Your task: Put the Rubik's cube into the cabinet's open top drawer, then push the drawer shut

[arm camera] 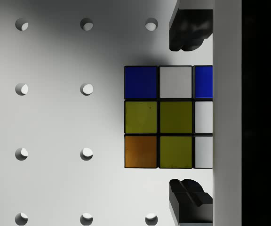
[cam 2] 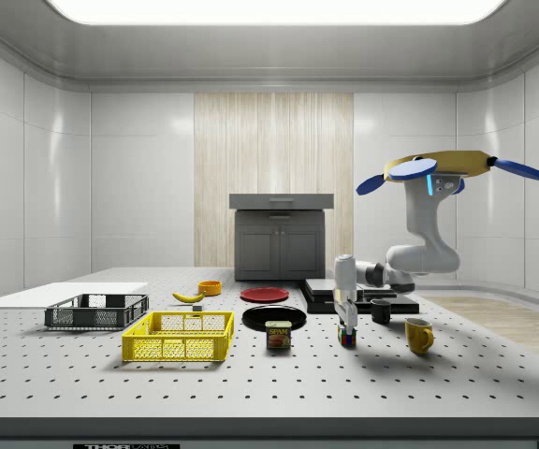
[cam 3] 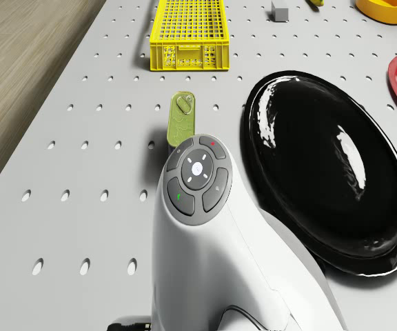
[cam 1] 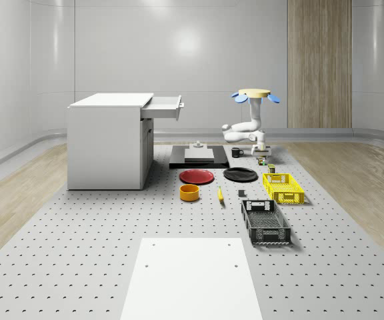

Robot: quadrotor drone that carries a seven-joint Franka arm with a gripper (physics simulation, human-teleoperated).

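- The Rubik's cube (arm camera: pixel 168 117) sits on the perforated counter (arm camera: pixel 55 122), its top face showing blue, white, yellow and orange tiles.
- The gripper (arm camera: pixel 189 115) hangs straight over the cube; its two dark fingers (arm camera: pixel 188 28) stand spread, one on each side of the cube, with a gap visible between each tip and the cube's edge, so nothing is gripped.
- In the side view the gripper (cam 2: pixel 346 318) points down with the cube (cam 2: pixel 347 335) right beneath it on the counter.
- A small tin can (cam 2: pixel 278 334) stands near the cube, toward the side view's left; in the drone view the can (cam 3: pixel 182 117) is just beyond the arm's wrist.
- A black plate (cam 3: pixel 329 172) lies close beside the arm, and a yellow crate (cam 3: pixel 186 31) sits farther past the can.
- A yellow mug (cam 2: pixel 418 334) stands on the side view's right of the cube, and a black mug (cam 2: pixel 381 311) sits behind it.
- The drone (cam 1: pixel 254 95) hovers above the counter over the cube's area, the white arm bending down from it.
- The cabinet (cam 1: pixel 109 141) stands well apart at the whole-scene view's left, its top drawer (cam 1: pixel 164 107) pulled out.
- Between the cube and the cabinet lie the black plate, a red plate (cam 1: pixel 197 176), an orange bowl (cam 1: pixel 189 193) and a dark platform (cam 1: pixel 199 155).
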